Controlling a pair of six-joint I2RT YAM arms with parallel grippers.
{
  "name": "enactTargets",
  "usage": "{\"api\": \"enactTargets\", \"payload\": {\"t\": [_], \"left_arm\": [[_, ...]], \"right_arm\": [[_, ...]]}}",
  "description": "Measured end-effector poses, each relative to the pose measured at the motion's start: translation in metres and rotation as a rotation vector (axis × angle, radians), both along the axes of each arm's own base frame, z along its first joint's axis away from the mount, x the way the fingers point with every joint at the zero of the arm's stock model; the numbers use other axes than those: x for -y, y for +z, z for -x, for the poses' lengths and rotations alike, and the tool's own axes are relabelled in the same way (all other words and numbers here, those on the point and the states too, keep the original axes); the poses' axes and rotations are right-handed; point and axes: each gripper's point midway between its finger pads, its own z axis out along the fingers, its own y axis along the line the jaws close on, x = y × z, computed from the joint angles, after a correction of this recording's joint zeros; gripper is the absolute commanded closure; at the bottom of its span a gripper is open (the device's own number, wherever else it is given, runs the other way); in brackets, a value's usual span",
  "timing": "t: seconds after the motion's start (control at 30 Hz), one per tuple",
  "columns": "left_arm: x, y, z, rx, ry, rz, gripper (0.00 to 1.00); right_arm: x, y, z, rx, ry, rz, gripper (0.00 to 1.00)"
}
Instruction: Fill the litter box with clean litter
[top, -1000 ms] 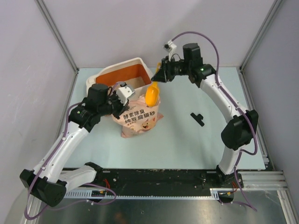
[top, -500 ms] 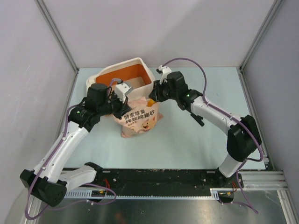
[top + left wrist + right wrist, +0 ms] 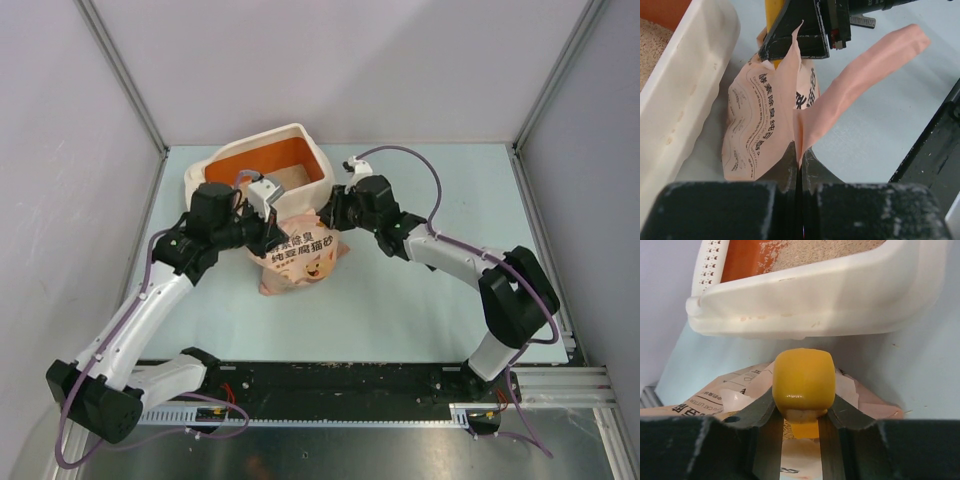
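The litter box (image 3: 300, 137) stands at the back left, cream outside and orange inside, with pale clean litter (image 3: 825, 252) over part of its floor. In front of it stands the pink-beige printed bag (image 3: 300, 258). My left gripper (image 3: 799, 161) is shut on the bag's upper edge and holds the mouth open; from above it (image 3: 266, 233) sits at the bag's left top. My right gripper (image 3: 802, 415) is shut on the yellow scoop (image 3: 802, 380), which reaches down into the bag's open mouth, just short of the box wall (image 3: 840, 305). The top view hides the scoop under the right gripper (image 3: 333, 212).
The box's thick rim (image 3: 685, 85) lies right beside the bag on the left. A perforated white insert (image 3: 712, 260) lines one inner wall. A small dark part (image 3: 862, 21) lies on the pale blue table (image 3: 400, 310) beyond the right gripper. Metal posts and walls close the cell.
The right arm came down and left from beside the box's corner to the bag's mouth, carrying the scoop. The left arm kept its hold and barely moved.
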Motion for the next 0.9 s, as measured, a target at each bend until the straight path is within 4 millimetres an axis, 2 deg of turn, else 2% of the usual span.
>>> {"api": "enactTargets", "payload": {"t": [0.17, 0.3, 0.53, 0.67, 0.9], "left_arm": [[0.003, -0.004, 0.001, -0.007, -0.007, 0.014, 1.0], [0.003, -0.004, 0.0, 0.001, -0.011, 0.013, 1.0], [-0.006, -0.002, -0.006, 0.106, -0.033, -0.066, 1.0], [-0.012, -0.003, -0.01, 0.164, -0.047, -0.123, 1.0], [-0.018, 0.001, -0.02, 0.211, -0.05, -0.2, 1.0]], "right_arm": [[-0.001, -0.005, 0.007, -0.082, 0.03, -0.089, 1.0], [0.004, -0.001, 0.007, -0.151, 0.056, -0.17, 1.0], [0.034, 0.018, -0.019, -0.338, 0.008, -0.377, 1.0], [0.043, 0.028, -0.03, -0.439, -0.024, -0.503, 1.0], [0.06, 0.025, -0.046, -0.568, -0.09, -0.613, 1.0]]}}
